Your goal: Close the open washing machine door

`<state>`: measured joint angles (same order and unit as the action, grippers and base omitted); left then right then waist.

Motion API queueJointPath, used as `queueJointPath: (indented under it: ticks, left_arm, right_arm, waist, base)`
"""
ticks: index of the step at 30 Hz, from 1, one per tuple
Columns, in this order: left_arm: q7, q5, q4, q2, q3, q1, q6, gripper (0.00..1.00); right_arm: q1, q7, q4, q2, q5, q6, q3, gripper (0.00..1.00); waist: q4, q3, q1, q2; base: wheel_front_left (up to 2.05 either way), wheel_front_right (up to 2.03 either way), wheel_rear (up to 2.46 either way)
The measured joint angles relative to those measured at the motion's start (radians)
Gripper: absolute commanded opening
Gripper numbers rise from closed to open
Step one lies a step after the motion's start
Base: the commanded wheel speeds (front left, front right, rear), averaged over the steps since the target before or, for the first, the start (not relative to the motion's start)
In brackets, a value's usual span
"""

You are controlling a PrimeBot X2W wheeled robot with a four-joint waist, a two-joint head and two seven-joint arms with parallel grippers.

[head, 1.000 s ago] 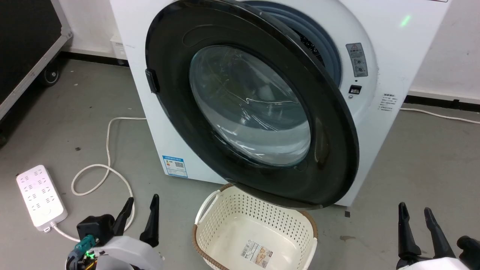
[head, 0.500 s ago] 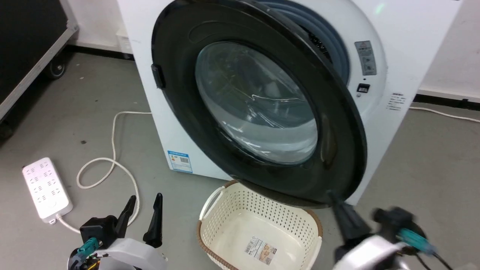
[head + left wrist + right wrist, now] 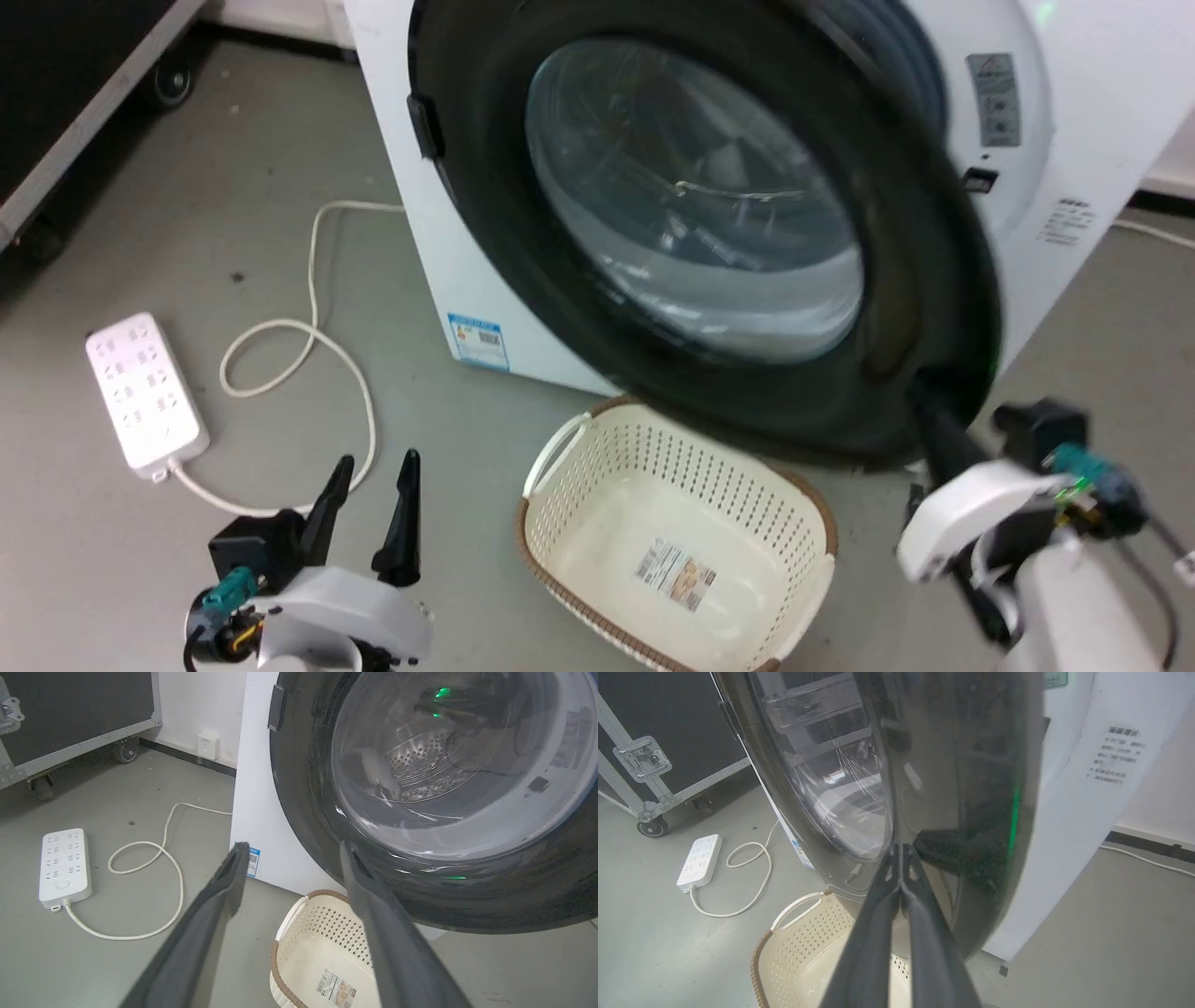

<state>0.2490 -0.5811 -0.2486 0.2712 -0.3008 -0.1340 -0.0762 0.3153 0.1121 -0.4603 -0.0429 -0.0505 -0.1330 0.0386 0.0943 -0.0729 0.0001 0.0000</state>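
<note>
The door [image 3: 709,215], black-rimmed with bulging clear glass, stands ajar at the tips of the right gripper [image 3: 901,849]; the white washer [image 3: 1102,93] sits just beyond.

This looks like a test room or lab rather than a home laundry. The floor [image 3: 93,560] is bare grey concrete, and the white wall [image 3: 196,700] ends in a black skirting strip [image 3: 1148,843]. A black flight case [image 3: 70,714] with metal edging and a latch stands on casters [image 3: 124,750] to one side. A white power strip [image 3: 145,392] lies loose on the floor, its cord [image 3: 140,843] looped beside it. The washing machine [image 3: 467,261] stands freely (not built into any cabinet), with a cream laundry basket [image 3: 597,467] in front.
</note>
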Motion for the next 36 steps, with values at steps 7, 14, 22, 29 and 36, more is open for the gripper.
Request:
queueJointPath:
  ticks: [7, 14, 22, 29, 36]
  left_arm:
    - [0.005, 0.016, 0.011, -0.010, -0.003, -0.049, 0.006, 1.00]
    - [0.007, 0.026, 0.023, -0.033, 0.002, -0.098, 0.017, 1.00]
    - [0.007, 0.048, 0.024, -0.048, 0.030, -0.117, 0.035, 1.00]
    - [0.007, 0.092, 0.028, -0.054, 0.068, -0.112, 0.044, 1.00]
    - [0.007, 0.136, 0.030, -0.040, 0.109, -0.060, 0.044, 1.00]
  right_arm:
    - [0.150, 0.022, -0.050, -0.002, 0.100, 0.001, 0.184, 0.00]
    - [0.312, 0.053, -0.097, -0.002, 0.178, 0.001, 0.340, 0.00]
    - [0.432, 0.106, -0.147, -0.014, 0.227, 0.001, 0.462, 0.00]
    - [0.422, 0.141, -0.100, -0.009, 0.194, 0.001, 0.454, 0.00]
    - [0.171, 0.145, 0.148, -0.007, 0.037, 0.002, 0.321, 0.00]
  waist:
    - [0.028, -0.068, 0.0000, 0.0000]
    - [0.068, -0.153, 0.0001, 0.0000]
    - [0.094, -0.217, 0.0001, 0.0000]
    - [0.060, -0.174, 0.0000, 0.0000]
    - [-0.016, -0.073, -0.0004, 0.0000]
  base:
    - [0.00, 0.00, 0.00]
    - [0.00, 0.00, 0.00]
    - [0.00, 0.00, 0.00]
    - [0.00, 0.00, 0.00]
    - [0.00, 0.00, 0.00]
